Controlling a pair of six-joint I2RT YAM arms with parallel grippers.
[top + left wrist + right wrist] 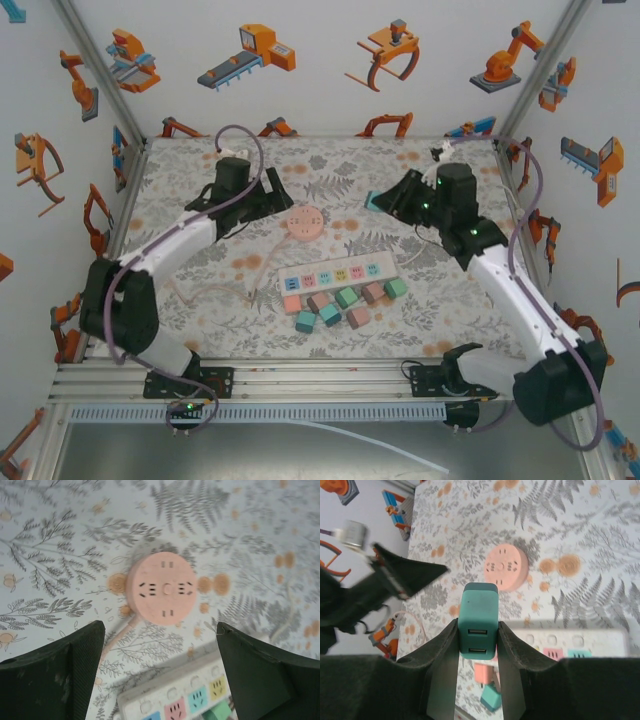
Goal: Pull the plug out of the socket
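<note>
Loose plugs (340,305) lie nearest, with the strip (335,272) just beyond. At the strip's 11 o'clock sits the round socket (304,222) (pink, on a pink cord). The left claw (159,627) gapes wide and empty at the socket's 10 o'clock. The right claw (478,630), at 3 o'clock, clamps the teal plug (479,605) apart from the socket.

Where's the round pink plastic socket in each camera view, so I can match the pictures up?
Top external: the round pink plastic socket sits mid-table, just beyond the long white power strip.
Left wrist: socket at frame centre, strip along the bottom edge.
Right wrist: socket upper middle, beyond the teal plug clamped in the right gripper; strip at lower right.
Shared landmark: the white power strip.
</note>
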